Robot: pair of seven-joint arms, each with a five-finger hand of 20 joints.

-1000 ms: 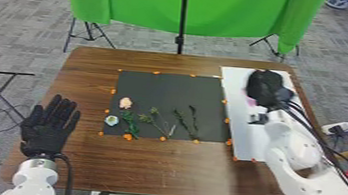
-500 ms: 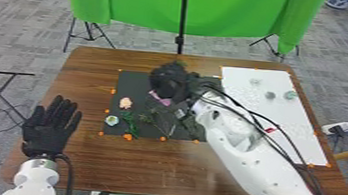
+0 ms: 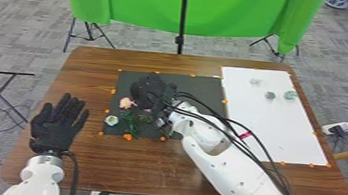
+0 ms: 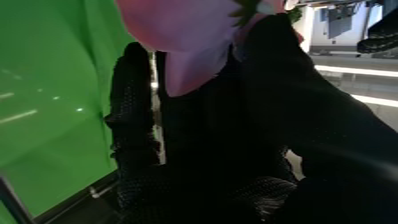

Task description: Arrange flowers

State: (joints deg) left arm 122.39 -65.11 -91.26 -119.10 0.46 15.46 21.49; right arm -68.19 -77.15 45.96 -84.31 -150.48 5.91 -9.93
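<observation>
The right black-gloved hand [image 3: 146, 89] has moved farther left over the oblong black mat [image 3: 205, 90]. Its thumb and fingers pinch a pink-petalled flower [image 4: 178, 25]. Status: apparently well advanced. A peach flower [image 3: 125, 102], a white-and-blue flower [image 3: 112, 120] and green leafy stems [image 3: 131, 126] lie on the mat. Remaining: pink flower placement; possibly, small grey-green pieces [image 3: 290, 95] on the white panel [image 3: 271, 128].

Rounded, dark-speckled white arms [image 3: 232, 173] carry slim black cables [image 3: 76, 173] and end in mesh-textured black gloves [image 3: 55, 132].
</observation>
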